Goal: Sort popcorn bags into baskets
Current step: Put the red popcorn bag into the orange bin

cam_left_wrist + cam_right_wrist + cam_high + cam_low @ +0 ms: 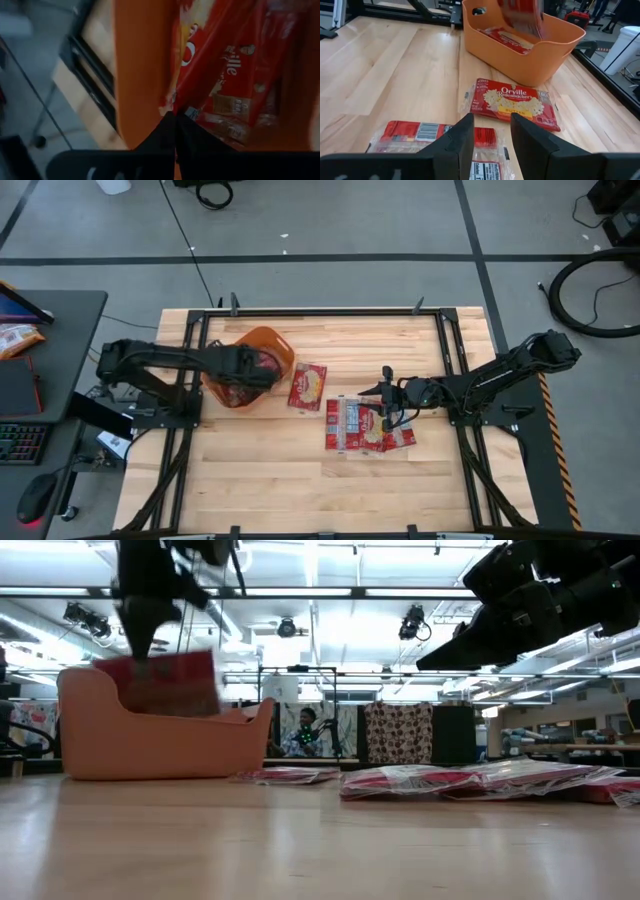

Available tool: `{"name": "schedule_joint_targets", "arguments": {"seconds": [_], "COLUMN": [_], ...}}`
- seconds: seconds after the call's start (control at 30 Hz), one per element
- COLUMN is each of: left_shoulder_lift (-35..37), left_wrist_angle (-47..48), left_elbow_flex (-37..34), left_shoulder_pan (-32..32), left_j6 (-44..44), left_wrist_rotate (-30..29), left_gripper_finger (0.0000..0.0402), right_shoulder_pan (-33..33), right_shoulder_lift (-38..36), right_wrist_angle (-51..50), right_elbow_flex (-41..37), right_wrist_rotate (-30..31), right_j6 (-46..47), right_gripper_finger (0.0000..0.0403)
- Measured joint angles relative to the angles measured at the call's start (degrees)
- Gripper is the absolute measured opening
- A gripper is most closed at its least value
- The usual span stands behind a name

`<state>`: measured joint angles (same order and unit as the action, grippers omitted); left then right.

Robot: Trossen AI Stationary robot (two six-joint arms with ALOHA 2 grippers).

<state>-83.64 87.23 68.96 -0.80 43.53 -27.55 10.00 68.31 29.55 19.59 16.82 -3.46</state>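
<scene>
Popcorn packets, small, flat and red with cream-yellow pictures, are seen in three places on the pale wooden table [280, 480]. Several are already lying inside the orange plastic basket [275, 343], a rectangular tub with rounded corners and low sloping walls, placed toward ten o'clock from the table's middle. One lone popcorn bag [308, 386] is laid flat just beside the basket, at its four o'clock side, and its printed face is shown clearly in the right wrist view [512, 103]. A loose pile of bags [362, 425] is spread at about four o'clock from the table's centre, some overlapping and some turned to blue-white barcode panels.

The left gripper [262, 370] is positioned over the basket, and its dark fingers are closed on the edge of a red held packet [160, 683], which is suspended upright above the basket's interior and is blurred in the low view. In the left wrist view the pinched fingers [170, 135] are pressed together against that packet, with other bags visible below in the basket.

The right gripper [388, 402] is held above the pile's upper edge, at three o'clock from the lone bag. Its two fingers [462, 137] are parted, with nothing between them.
</scene>
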Motion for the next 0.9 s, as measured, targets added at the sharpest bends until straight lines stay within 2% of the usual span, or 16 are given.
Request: {"name": "schedule_joint_targets", "arguments": {"seconds": [0.13, 0.27, 0.53, 0.6, 0.77, 0.9], "left_shoulder_lift": [-0.04, -0.04, -0.04, -0.04, -0.53, -3.18], "left_wrist_angle": [-4.18, -8.14, -11.15, -15.80, -36.44, -46.07], "left_elbow_flex": [-3.54, -4.10, -4.10, -4.09, -4.09, -4.07], "left_shoulder_pan": [-5.22, -6.03, -4.34, -3.03, 2.91, 6.90], "left_j6": [-2.47, -5.76, -7.14, -10.93, -25.09, -28.91], "left_wrist_rotate": [3.98, 4.81, 4.99, 6.22, 7.82, 5.83], "left_gripper_finger": [0.0006, 0.0015, 0.0101, 0.0120, 0.0138, 0.0138], "right_shoulder_pan": [-0.04, -0.04, 0.04, 0.04, -0.35, -0.40], "right_shoulder_lift": [0.00, 0.00, 0.00, 0.00, 0.00, 0.00], "right_wrist_angle": [0.40, 0.36, 0.08, 0.04, 0.43, 0.41], "right_elbow_flex": [0.00, 0.00, 0.00, 0.00, 0.00, 0.00], "right_wrist_rotate": [0.00, 0.00, -0.31, -0.41, 0.00, 0.01], "right_j6": [-0.76, -0.79, 0.47, 0.11, -1.09, -1.20], "right_gripper_finger": [0.0132, 0.0132, 0.0132, 0.0132, 0.0132, 0.0132]}}
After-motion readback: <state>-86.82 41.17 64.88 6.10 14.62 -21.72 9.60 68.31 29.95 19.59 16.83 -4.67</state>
